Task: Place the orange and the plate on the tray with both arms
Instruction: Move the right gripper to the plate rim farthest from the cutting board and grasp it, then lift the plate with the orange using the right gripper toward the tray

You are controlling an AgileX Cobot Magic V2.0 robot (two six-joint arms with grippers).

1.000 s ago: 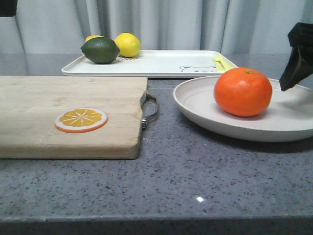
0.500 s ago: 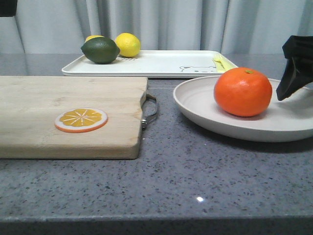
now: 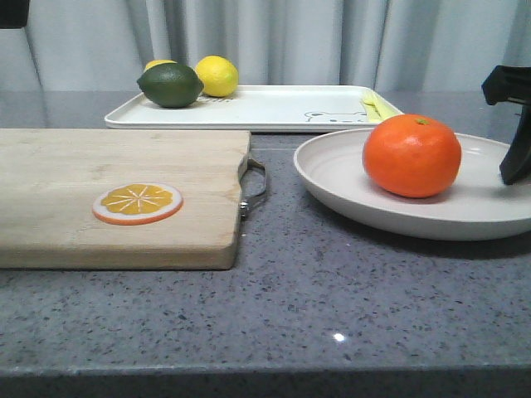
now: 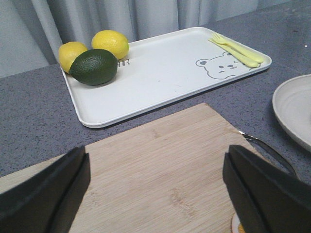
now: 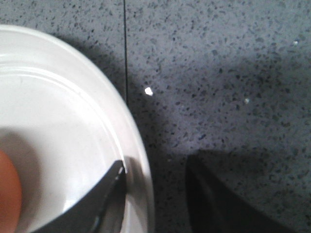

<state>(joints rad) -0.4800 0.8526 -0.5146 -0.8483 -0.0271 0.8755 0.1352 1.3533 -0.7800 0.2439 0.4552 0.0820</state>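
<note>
The orange (image 3: 411, 155) sits inside the off-white plate (image 3: 332, 178) on the right of the counter. The white tray (image 3: 274, 108) with a bear drawing lies behind it. My right gripper (image 3: 514, 153) is low at the plate's right rim. In the right wrist view the right gripper (image 5: 155, 196) is open and straddles the plate rim (image 5: 138, 160): one finger (image 5: 104, 204) is inside the dish, the other (image 5: 218, 199) outside over the counter. An edge of the orange (image 5: 7, 189) shows there. My left gripper (image 4: 155, 189) is wide open and empty above the cutting board.
A wooden cutting board (image 3: 108, 191) with a metal handle and an orange slice disc (image 3: 137, 203) lies at the left. On the tray stand a dark green lime (image 3: 170, 84), two lemons (image 3: 216, 75) and yellow cutlery (image 3: 377, 106).
My right gripper has come down and moved a little to the right, to the plate's right rim. The orange, plate and tray have not moved.
</note>
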